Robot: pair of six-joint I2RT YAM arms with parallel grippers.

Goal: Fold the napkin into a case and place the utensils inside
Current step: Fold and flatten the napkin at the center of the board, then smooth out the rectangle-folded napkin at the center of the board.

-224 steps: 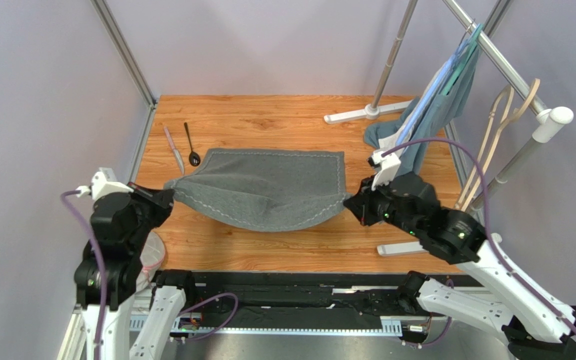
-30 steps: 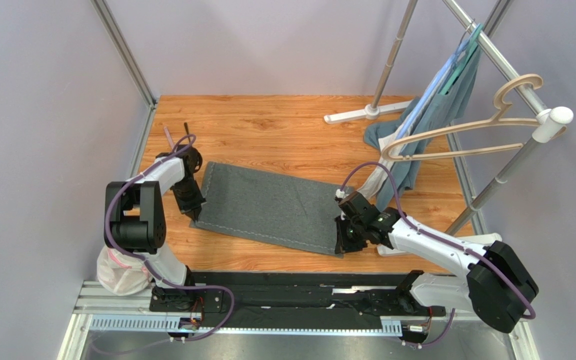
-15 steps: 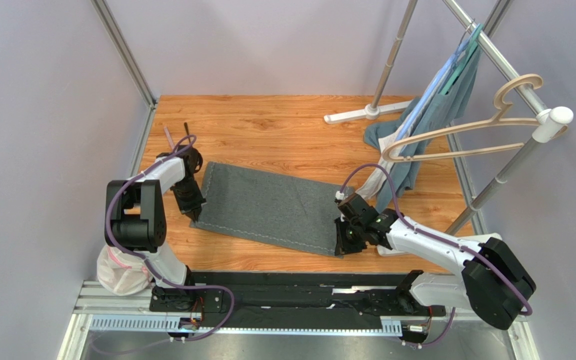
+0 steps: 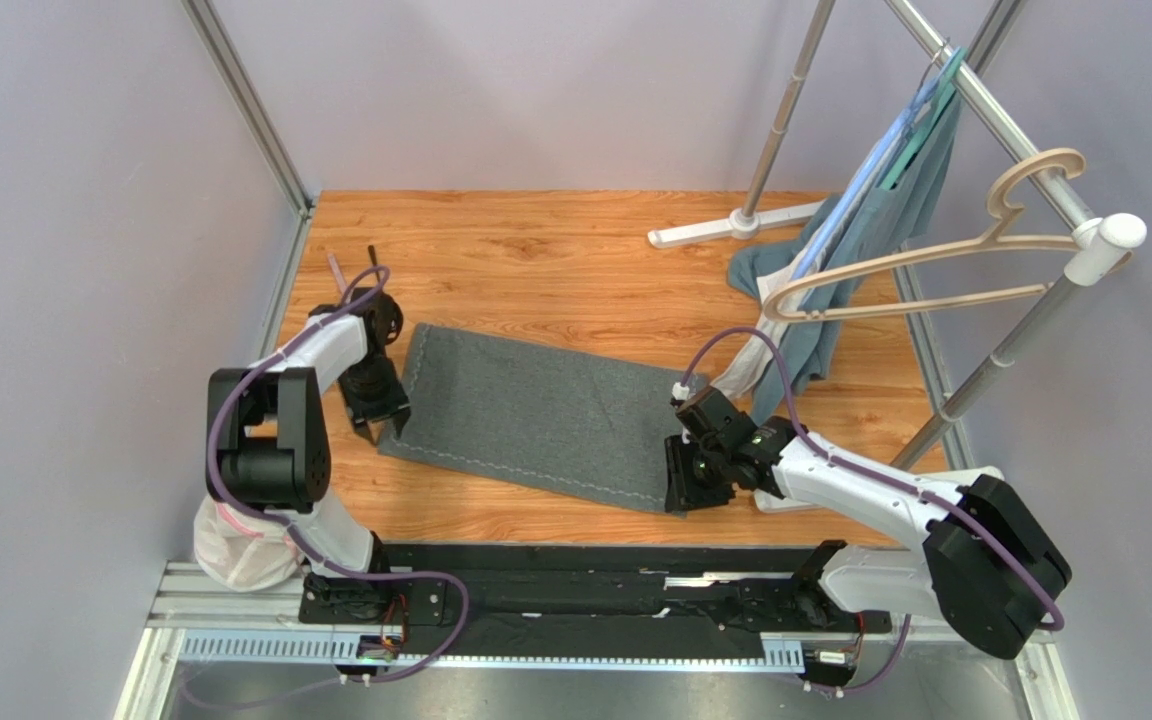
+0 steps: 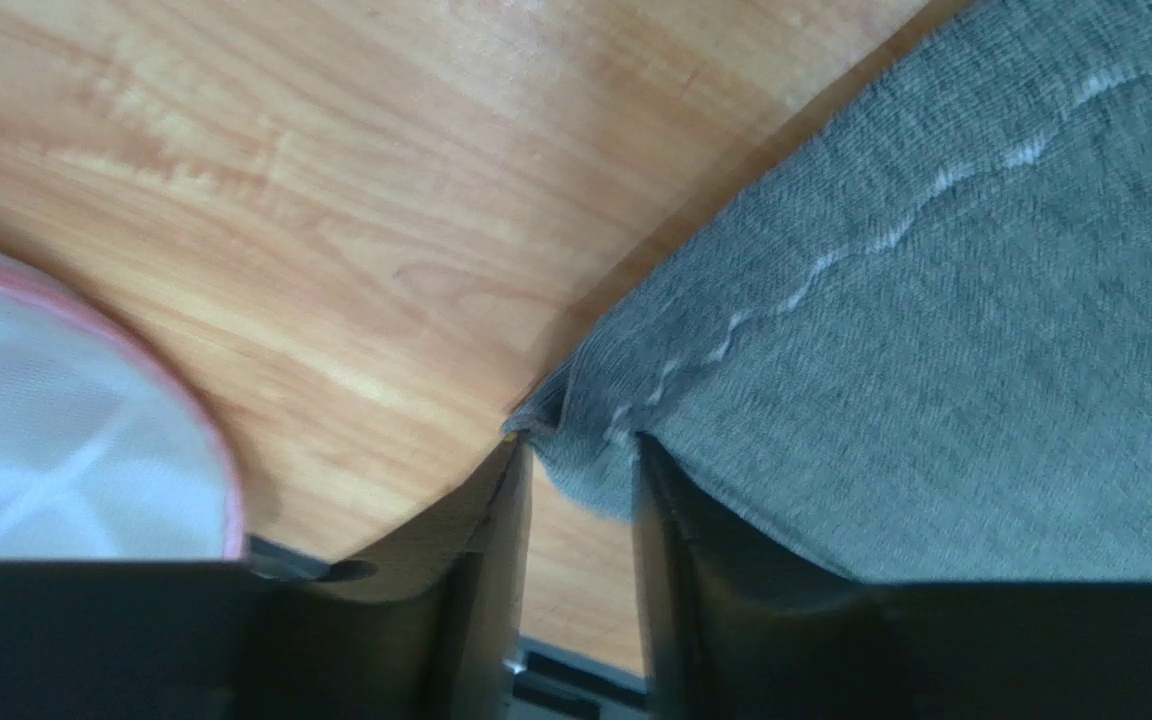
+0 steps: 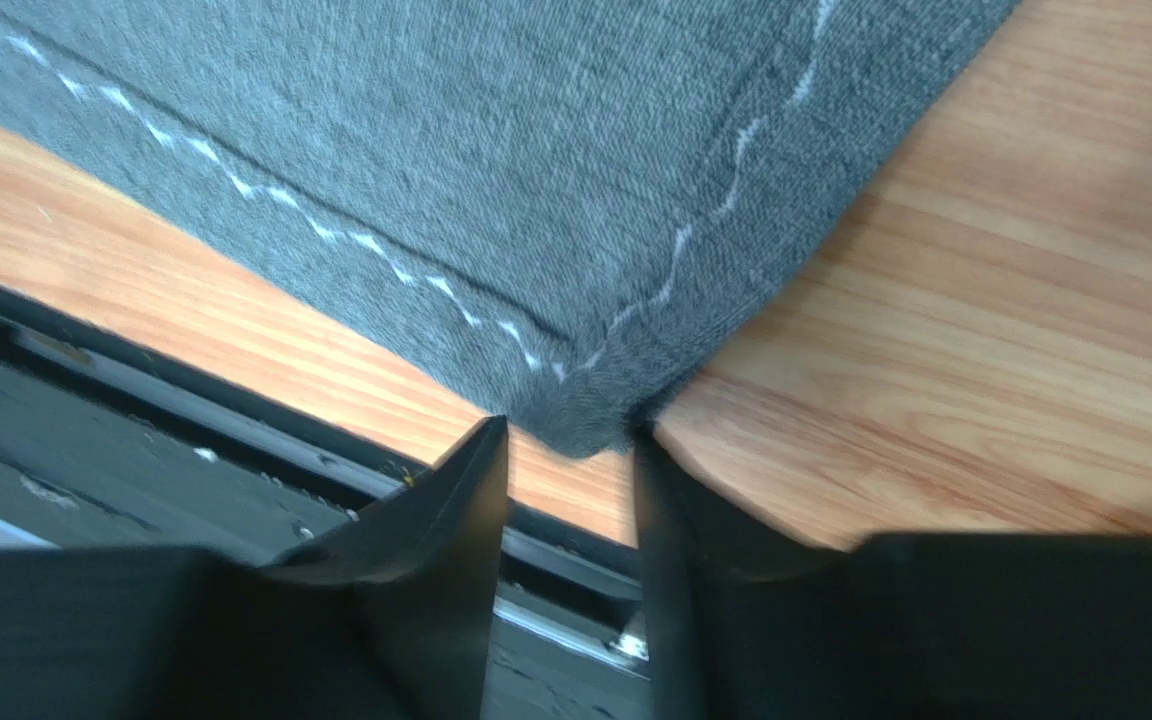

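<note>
Napkin: laid flat in the middle of the tabletop, folded to a long rectangle. It is not yet narrowed to a case.
Long axis: run from the left edge toward the right, with the right end slanted toward the near edge.
Left gripper: set at the napkin's left near corner. The jaws are seen parted a little, and the corner lies loose between the tips with wood showing in the gap. Nothing is gripped.
Right gripper: set at the right near corner. The jaws are likewise parted a little around the stitched corner, and nothing is pinched.
Deciding relation: each short end is flanked by its own arm, and the cloth lies just ahead of both sets of tips. A further fold is judged to need the near long edge carried over toward the far one, so both corners would have to be gripped together.
Utensils: the knife and spoon are glimpsed toward the far left corner, largely hidden behind the left arm and apart from the napkin. The left arm is the nearer one.
Containers: no case is formed, so nothing is inside one. A white pink-rimmed bag is seen by the near left edge, and its contents cannot be told.
</note>
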